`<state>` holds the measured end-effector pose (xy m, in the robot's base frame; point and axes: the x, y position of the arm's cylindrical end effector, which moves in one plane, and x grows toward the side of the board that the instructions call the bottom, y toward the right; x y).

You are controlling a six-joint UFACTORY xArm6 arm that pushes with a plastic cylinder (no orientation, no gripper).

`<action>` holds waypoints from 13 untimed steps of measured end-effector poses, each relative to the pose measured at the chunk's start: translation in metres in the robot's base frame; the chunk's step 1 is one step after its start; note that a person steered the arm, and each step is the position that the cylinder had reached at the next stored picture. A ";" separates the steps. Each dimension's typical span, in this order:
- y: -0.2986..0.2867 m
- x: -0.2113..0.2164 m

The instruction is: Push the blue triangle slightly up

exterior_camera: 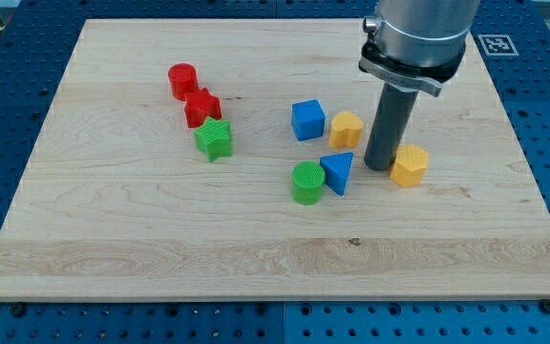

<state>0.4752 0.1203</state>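
Observation:
The blue triangle lies near the board's middle, touching the green cylinder on its left. My tip rests on the board just to the right of the blue triangle, with a small gap between them. The yellow hexagon sits right beside the tip on its right. The rod rises from the tip to the arm's grey body at the view's top.
A blue cube and a yellow heart-shaped block sit above the triangle. A red cylinder, a red star and a green star form a line at the left. The wooden board lies on a blue perforated table.

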 end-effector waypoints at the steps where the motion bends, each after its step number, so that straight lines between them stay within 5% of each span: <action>1: 0.000 0.017; 5: -0.035 0.049; 13: -0.037 0.009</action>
<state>0.4839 0.0829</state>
